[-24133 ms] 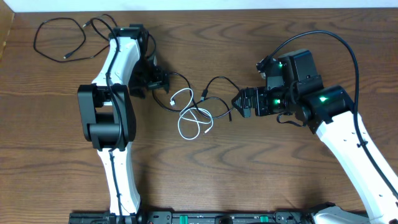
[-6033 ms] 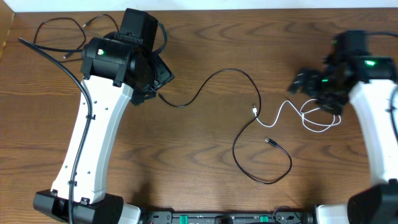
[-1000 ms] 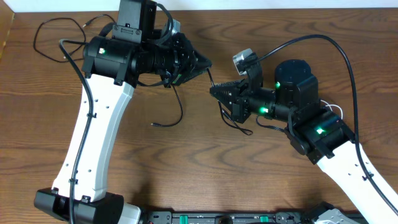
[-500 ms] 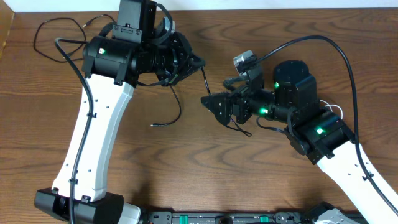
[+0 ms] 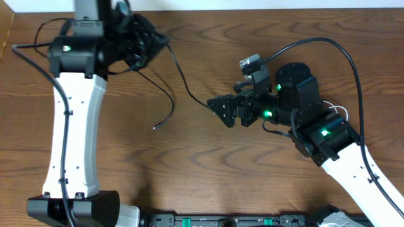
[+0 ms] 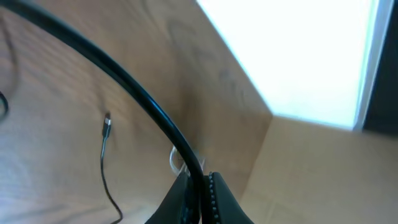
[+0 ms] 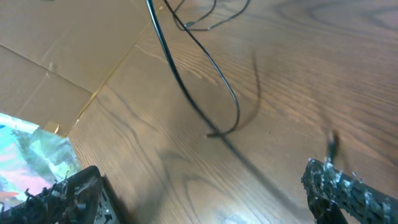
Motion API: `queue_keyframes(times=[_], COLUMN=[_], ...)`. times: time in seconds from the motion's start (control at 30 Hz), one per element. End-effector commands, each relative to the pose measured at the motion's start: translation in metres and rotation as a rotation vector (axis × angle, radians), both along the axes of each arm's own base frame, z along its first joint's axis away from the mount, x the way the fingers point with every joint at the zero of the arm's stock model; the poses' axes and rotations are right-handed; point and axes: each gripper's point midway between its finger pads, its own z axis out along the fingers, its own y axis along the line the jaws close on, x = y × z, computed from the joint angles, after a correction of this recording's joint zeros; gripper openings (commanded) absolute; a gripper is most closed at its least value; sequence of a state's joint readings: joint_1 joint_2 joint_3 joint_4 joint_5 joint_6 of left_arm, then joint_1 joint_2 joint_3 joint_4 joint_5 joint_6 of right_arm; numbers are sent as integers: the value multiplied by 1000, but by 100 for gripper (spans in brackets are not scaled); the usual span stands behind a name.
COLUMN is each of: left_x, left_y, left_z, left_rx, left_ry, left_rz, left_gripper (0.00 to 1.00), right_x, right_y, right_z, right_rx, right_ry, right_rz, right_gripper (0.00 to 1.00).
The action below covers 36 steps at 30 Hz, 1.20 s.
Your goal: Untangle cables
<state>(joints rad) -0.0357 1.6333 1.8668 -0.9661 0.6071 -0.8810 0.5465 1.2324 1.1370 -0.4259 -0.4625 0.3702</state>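
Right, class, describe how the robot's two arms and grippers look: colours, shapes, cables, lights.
The left arm and right arm have smooth white shells and blocky black joint housings, with small green lights glowing on them. A thick black cable loops alongside the right arm; a similarly thick black cable runs down the left. The left gripper and right gripper are black, with ridged finger edges.

Bench point(image 5: 208, 170): brown wood grain, lying under everything and filling most of the overhead view.
Cardboard point(image 5: 5, 31): standing against the bench's left edge.
White strip point(image 5: 284, 4): running along the bench's far edge.
Black rail point(image 5: 208, 221): sitting at the bench's near edge.
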Motion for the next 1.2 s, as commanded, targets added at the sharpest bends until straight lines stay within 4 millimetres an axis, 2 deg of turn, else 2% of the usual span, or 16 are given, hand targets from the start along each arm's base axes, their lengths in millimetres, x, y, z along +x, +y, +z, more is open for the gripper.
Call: queue_keyframes(times=[0.0, 0.3, 0.43, 0.5, 0.77, 1.07, 1.17], left_x=[18, 21, 6, -3, -34, -66, -69], left_y=[57, 167, 234, 254, 317, 391, 412], left_z=[-8, -18, -21, -21, -14, 1, -1], left_rx=[22, 198, 375, 394, 348, 479, 534], left_ry=[36, 45, 76, 97, 108, 38, 42], left_rz=[221, 554, 815, 944, 1354, 1648, 1654], left_gripper=[7, 8, 8, 8, 8, 8, 7], right_x=[-1, 2, 1, 1, 2, 2, 2], right_y=[0, -2, -2, -2, -2, -3, -3], right_z=[1, 0, 0, -1, -1, -2, -1], right_rx=[-8, -16, -17, -18, -21, -23, -22], right_ry=[-7, -11, -10, -8, -9, -8, -9], right_rz=[1, -15, -15, -15, -19, -22, -22], right_gripper=[99, 99, 99, 99, 99, 99, 99])
